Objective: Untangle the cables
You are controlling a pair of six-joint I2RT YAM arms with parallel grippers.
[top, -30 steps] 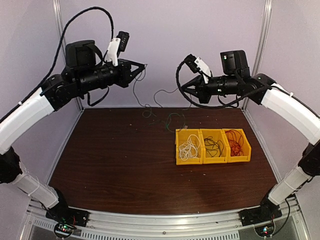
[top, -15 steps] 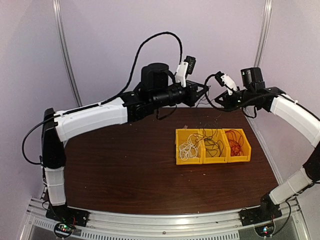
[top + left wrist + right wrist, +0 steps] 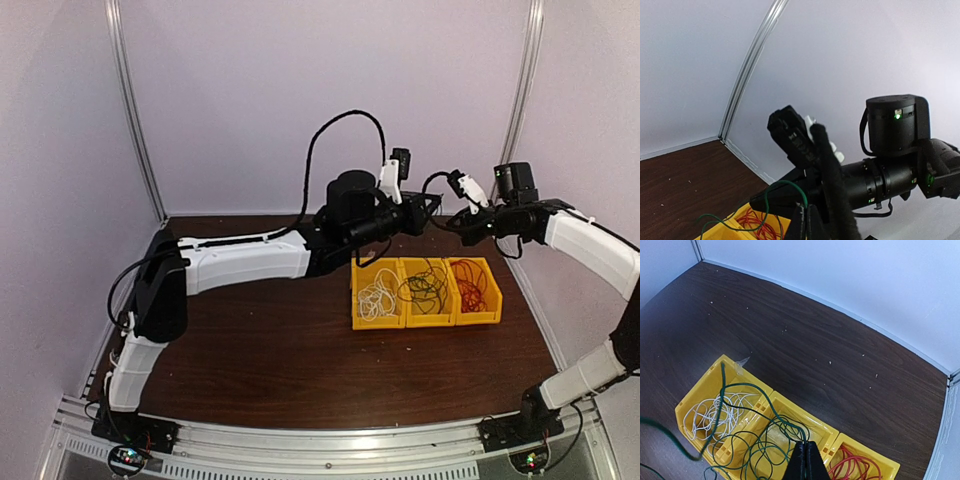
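Both grippers meet high above three yellow bins. My left gripper reaches across from the left and is shut on a thin dark green cable; its fingers pinch the cable's top loop. My right gripper is shut on the same green cable, whose loops hang into the middle bin and spill over the left bin. White cable lies in the left bin. Red cable lies in the right bin.
The three bins stand side by side at the right of the dark wooden table. The left arm's white link spans the table's back. The right arm's black body shows at the right of the left wrist view. Walls close the back and sides.
The left arm swung far right across the table to meet the right gripper above the bins. The right gripper drew back to the right. The green cable went from the table's back to over the middle bin.
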